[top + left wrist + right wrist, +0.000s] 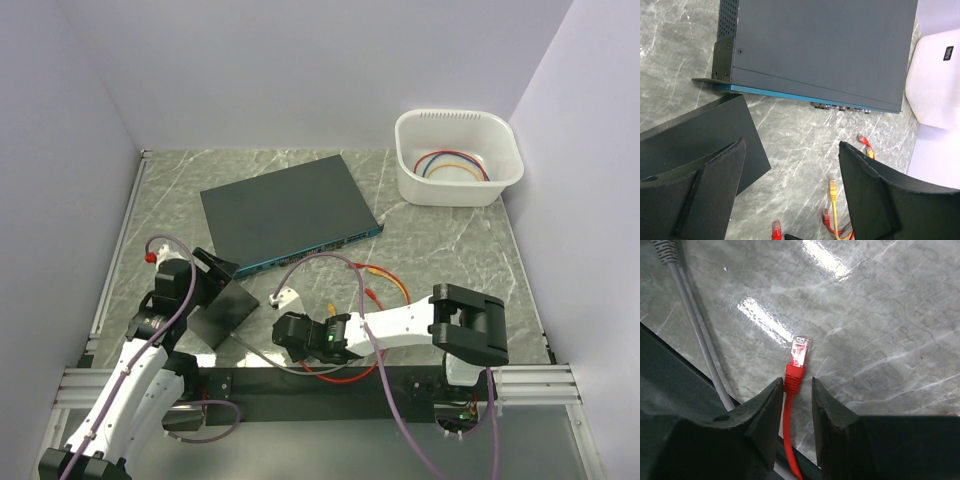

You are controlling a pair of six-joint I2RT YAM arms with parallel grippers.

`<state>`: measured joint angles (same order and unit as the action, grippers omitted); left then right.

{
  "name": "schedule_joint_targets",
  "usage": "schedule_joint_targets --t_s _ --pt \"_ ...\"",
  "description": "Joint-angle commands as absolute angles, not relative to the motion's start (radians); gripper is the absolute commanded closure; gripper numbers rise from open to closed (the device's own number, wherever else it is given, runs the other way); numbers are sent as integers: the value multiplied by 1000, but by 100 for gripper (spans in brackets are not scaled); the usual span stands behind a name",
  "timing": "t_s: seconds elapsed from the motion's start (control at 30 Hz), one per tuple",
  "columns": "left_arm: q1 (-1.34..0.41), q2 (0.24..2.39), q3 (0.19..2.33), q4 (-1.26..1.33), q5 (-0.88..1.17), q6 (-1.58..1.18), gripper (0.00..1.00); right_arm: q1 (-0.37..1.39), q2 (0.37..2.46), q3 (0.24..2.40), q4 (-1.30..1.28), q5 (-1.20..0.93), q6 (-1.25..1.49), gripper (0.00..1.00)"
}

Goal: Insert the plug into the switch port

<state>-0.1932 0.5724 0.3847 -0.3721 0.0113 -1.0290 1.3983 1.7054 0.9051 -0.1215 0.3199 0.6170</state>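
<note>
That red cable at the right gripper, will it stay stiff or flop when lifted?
Probably floppy: the red cable is thin and curves loosely in the top view. Its plug looks like hard plastic, so only the tip by the right gripper should stay straight.

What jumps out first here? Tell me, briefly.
The big dark grey switch lies mid-table, its teal port edge toward the near side. A red plug pokes out between the nearly closed fingers of the right gripper, over the marble table. A white tub of coloured cables sits at the far right.
</note>
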Motion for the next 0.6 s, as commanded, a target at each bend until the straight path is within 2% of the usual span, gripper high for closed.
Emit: schedule_joint_targets --t_s 0.0,0.2,0.3,0.37,0.57 --pt "-196 560 408 -360 3 -1002 19 1407 1723 937 -135 331 644 65" --pt "-196 568 405 -354 3 -997 19 1410 1741 919 -118 339 644 75" --pt "-196 575 406 -350 3 -993 20 1410 1741 905 -97 345 635 86" --pt "-196 580 407 -330 20 -982 20 1410 1694 861 -33 350 612 94" --pt "-201 548 388 -223 168 -946 21 1408 1392 620 297 310 451 99"
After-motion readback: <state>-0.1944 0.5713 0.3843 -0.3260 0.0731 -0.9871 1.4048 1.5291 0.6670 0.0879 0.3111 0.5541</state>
